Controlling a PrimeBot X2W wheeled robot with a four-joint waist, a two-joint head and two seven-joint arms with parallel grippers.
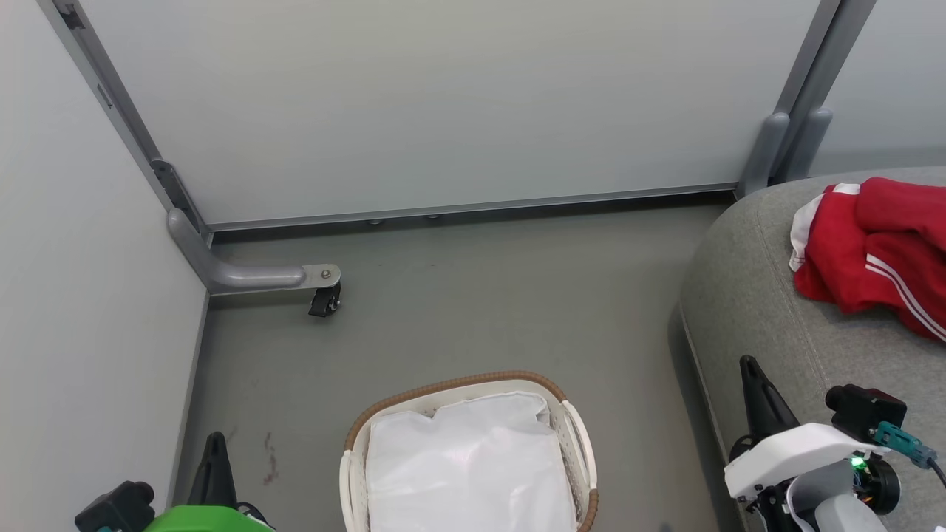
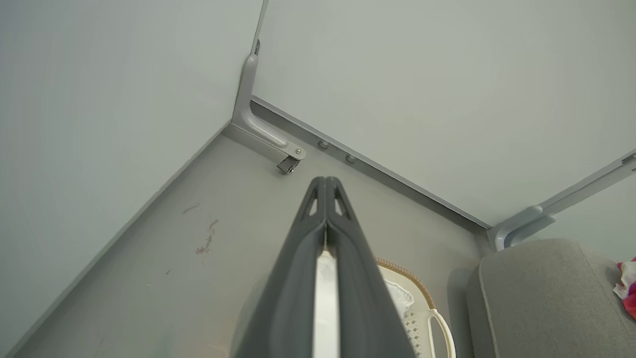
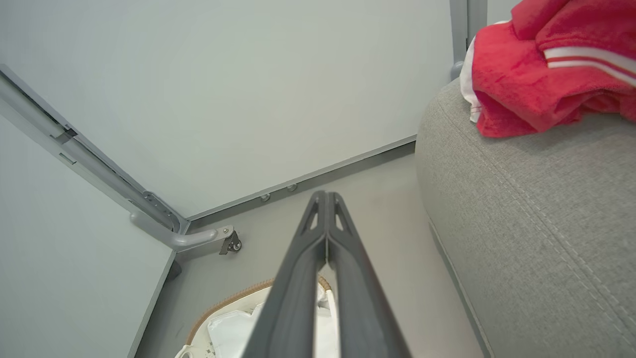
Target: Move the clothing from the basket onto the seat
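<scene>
The red clothing [image 1: 879, 251] with white stripes lies bunched on the grey seat [image 1: 754, 310] at the right; it also shows as clothing [image 3: 541, 74] on the seat [image 3: 536, 223] in the right wrist view. The white basket [image 1: 576, 425] with a brown rim stands on the floor at bottom centre, holding only its white liner [image 1: 469, 465]. My left gripper [image 1: 216, 443] is shut and empty at the lower left, left of the basket. My right gripper [image 1: 750, 369] is shut and empty over the seat's left edge. In the wrist views the left gripper [image 2: 325, 181] and right gripper [image 3: 325, 196] have their fingers pressed together.
Pale partition walls [image 1: 443, 103] close the space behind and on the left. A grey metal foot with a black castor [image 1: 325, 299] juts onto the floor at the left corner. Open grey floor [image 1: 517, 295] lies between basket, wall and seat.
</scene>
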